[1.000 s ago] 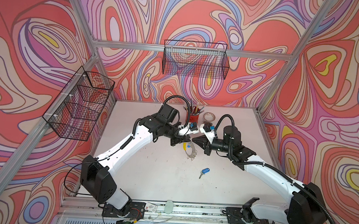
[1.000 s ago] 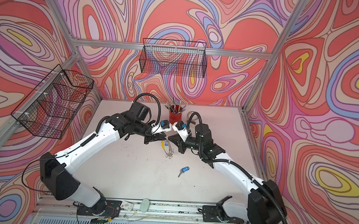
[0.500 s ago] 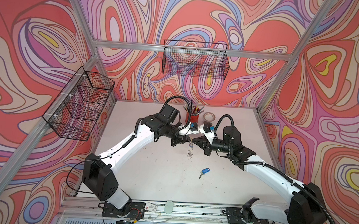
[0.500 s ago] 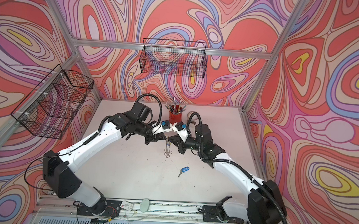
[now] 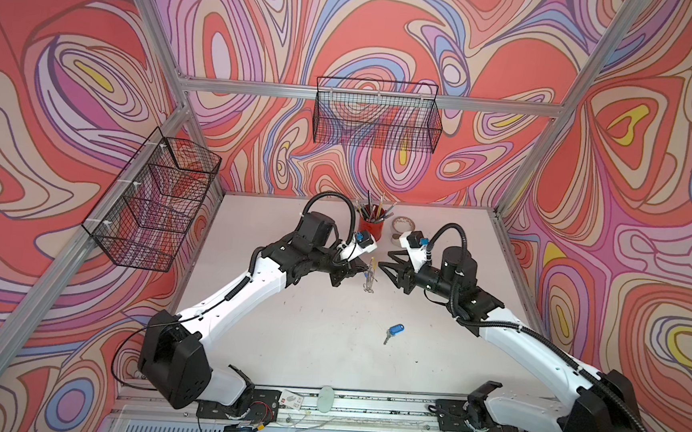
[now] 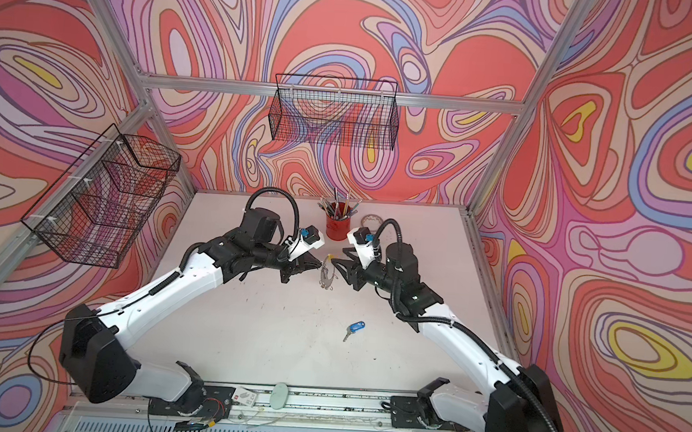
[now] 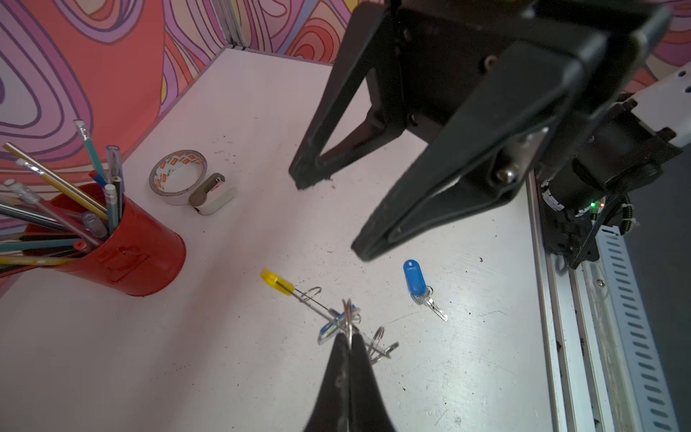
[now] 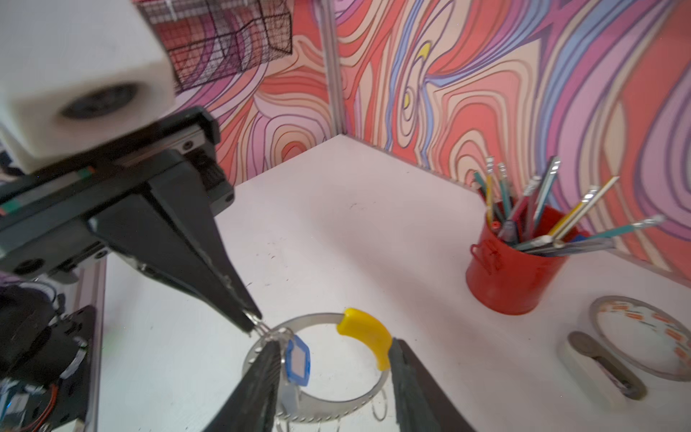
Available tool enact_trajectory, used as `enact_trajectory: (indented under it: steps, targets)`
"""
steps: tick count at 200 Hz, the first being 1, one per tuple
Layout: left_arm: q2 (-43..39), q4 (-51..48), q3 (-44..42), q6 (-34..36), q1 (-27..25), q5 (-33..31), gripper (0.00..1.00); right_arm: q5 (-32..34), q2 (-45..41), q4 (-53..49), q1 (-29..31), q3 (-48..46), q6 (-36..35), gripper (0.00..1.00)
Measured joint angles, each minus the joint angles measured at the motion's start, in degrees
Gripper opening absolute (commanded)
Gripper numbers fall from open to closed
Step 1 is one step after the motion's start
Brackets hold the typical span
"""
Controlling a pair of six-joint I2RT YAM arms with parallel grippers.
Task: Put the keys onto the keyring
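The keyring (image 5: 369, 275) (image 6: 326, 272), a flat perforated silver hoop (image 8: 318, 318) with a yellow segment (image 7: 276, 282), hangs above the table's middle. My left gripper (image 5: 363, 270) (image 6: 318, 266) (image 7: 348, 334) is shut on a small wire ring at the hoop's rim. One of the keys, with a blue tag (image 8: 297, 361), hangs on the hoop beside that grip. My right gripper (image 5: 384, 259) (image 6: 338, 255) (image 8: 335, 346) is open, both fingers clear of the hoop, just to its right. The other key (image 5: 394, 331) (image 6: 354, 329) (image 7: 415, 278) lies flat on the table nearer the front.
A red cup of pencils (image 5: 370, 227) (image 8: 512, 276) and a beige tape roll (image 5: 402, 223) (image 7: 177, 175) stand at the back of the table. A small white device (image 7: 213, 192) leans on the roll. Wire baskets (image 5: 378, 119) (image 5: 153, 207) hang on the walls.
My left gripper has closed on the wire ring at the hoop's rim. My right gripper has opened and let go of the keyring, which now hangs from the left gripper.
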Motion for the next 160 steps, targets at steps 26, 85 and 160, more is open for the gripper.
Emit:
enact_trajectory:
  steps: [26,85,160]
  targets:
    - [-4.46,11.21,-6.91,-7.45,-0.02,0.98,0.00,2.75,-2.67,2.47,-1.29,-1.77,3.52,0.49]
    - [-9.90,36.33,-22.08,-22.36,-0.57,-0.66,0.00,-2.75,0.98,3.52,-1.36,-1.79,6.88,0.51]
    - [-10.19,55.52,-29.88,-31.34,-4.02,-6.14,0.00,-10.78,4.48,5.25,0.24,-1.70,7.67,0.58]
